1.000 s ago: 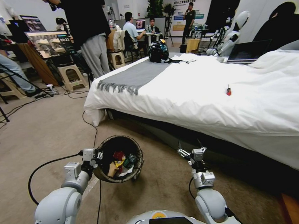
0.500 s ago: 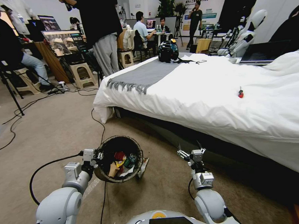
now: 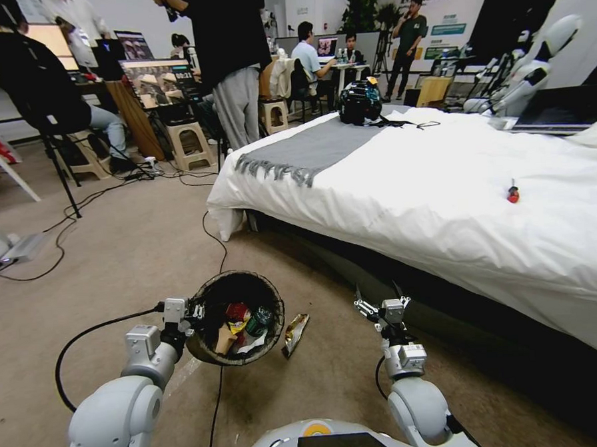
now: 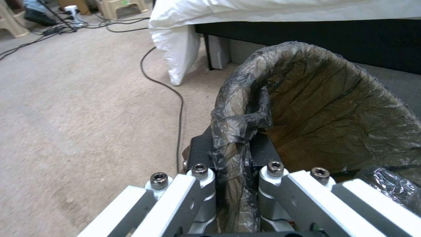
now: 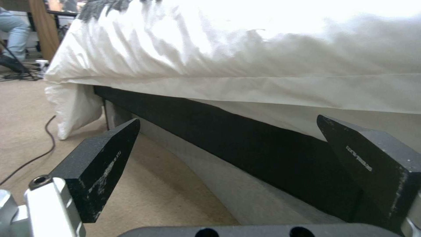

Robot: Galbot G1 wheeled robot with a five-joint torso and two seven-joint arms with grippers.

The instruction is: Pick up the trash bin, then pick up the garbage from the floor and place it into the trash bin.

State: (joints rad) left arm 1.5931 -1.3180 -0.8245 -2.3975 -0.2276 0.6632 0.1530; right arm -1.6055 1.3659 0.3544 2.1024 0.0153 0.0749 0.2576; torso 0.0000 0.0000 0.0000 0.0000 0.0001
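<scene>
From my head camera, my left gripper [image 3: 195, 315] is clamped on the rim of the trash bin [image 3: 208, 345], which I hold up off the floor [image 3: 113, 260] at about seven o'clock in the picture. The bin's dark liner is folded over the rim, and inside lie pieces of garbage [image 3: 240, 323]: a red wrapper, something yellow, a small green-labelled bottle and white paper. Just beside the bin, at its three o'clock, a yellow-gold wrapper [image 3: 294, 334] lies on the carpet, apart from the bin. My right gripper [image 3: 377, 294] hangs at about five o'clock, fingers spread and empty, pointing toward the dark base of the bed [image 3: 404, 198]. On the white cover at three o'clock sits a red-handled screwdriver [image 3: 512, 193]. A black cable [image 3: 216, 244] runs across the floor from the bed's corner toward me.

From my left wrist, my fingers [image 4: 199, 197] pinch the bin's rim and crumpled liner [image 4: 333, 108] between them; the liner's brown inside opens beyond. The cable [image 4: 175, 95] curves over the carpet toward the bed's corner.

From my right wrist, my two black fingertips [image 5: 98, 164] stand wide apart with nothing between them, facing the bed's dark frame [image 5: 245, 138] under the overhanging white sheet.
</scene>
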